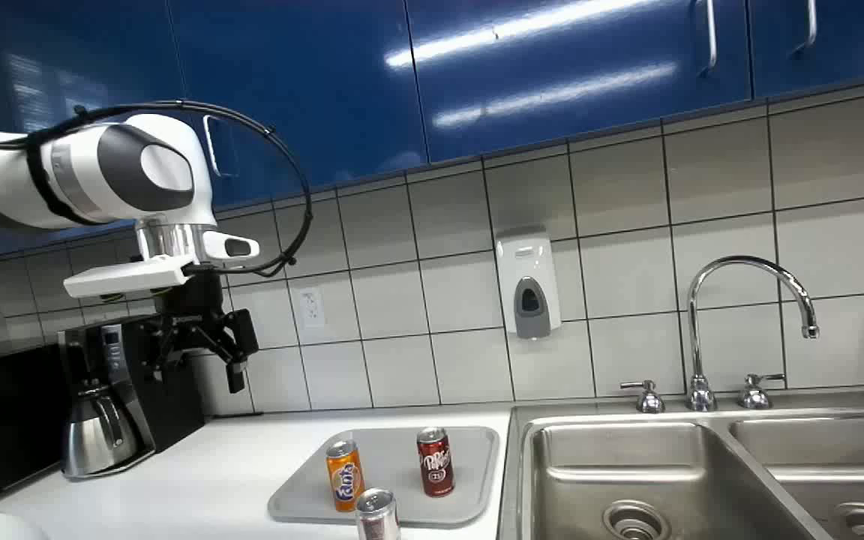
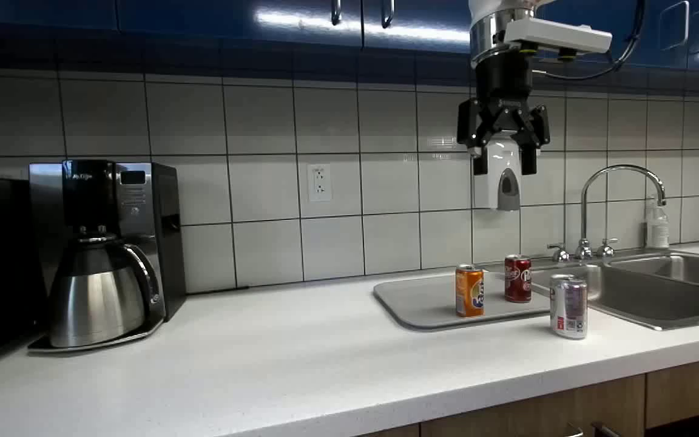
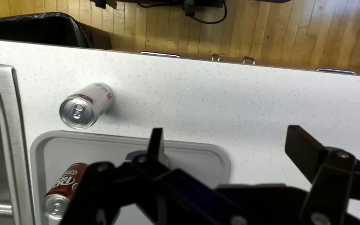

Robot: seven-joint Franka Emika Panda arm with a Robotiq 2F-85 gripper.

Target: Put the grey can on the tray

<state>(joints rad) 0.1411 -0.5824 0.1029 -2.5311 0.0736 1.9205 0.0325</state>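
The grey can (image 1: pixel 377 517) stands upright on the white counter, just off the front edge of the tray. It also shows in an exterior view (image 2: pixel 569 309) and in the wrist view (image 3: pixel 89 103), beside the tray's rim. The pale grey tray (image 1: pixel 391 450) lies flat near the sink; it also shows in an exterior view (image 2: pixel 413 297) and in the wrist view (image 3: pixel 123 140). My gripper (image 1: pixel 198 367) is open and empty, pointing down, high above the counter. It shows in an exterior view (image 2: pixel 505 164) and in the wrist view (image 3: pixel 225 134), with the can off to the left.
An orange can (image 1: pixel 345 476) and a dark red can (image 1: pixel 436 461) stand on the tray. The steel sink (image 1: pixel 627 450) and faucet (image 1: pixel 747 261) lie beside it. A coffee maker (image 2: pixel 104 255) stands on the counter. A soap dispenser (image 1: pixel 528 281) hangs on the wall under blue cabinets (image 1: pixel 297 82).
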